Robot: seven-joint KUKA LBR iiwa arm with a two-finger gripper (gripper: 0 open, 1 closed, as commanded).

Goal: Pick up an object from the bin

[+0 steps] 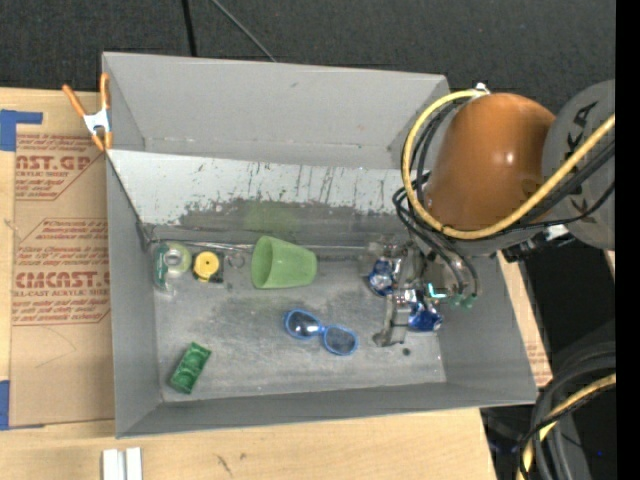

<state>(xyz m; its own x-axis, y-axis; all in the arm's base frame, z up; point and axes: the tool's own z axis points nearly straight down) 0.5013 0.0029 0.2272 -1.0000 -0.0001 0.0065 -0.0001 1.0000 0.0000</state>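
Camera view: gripper (397, 326) is hovering low beside a small blue piece (380, 278) at the bin's (300, 118) right end, probably lining up a grab; I cannot tell how the jaws stand.

Hand (396, 330) low in grey bin (270, 118), right of blue goggles (320, 333)

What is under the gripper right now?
Small blue pieces show beside the gripper, on the bin floor. Anything directly beneath is hidden by the gripper and orange cover.
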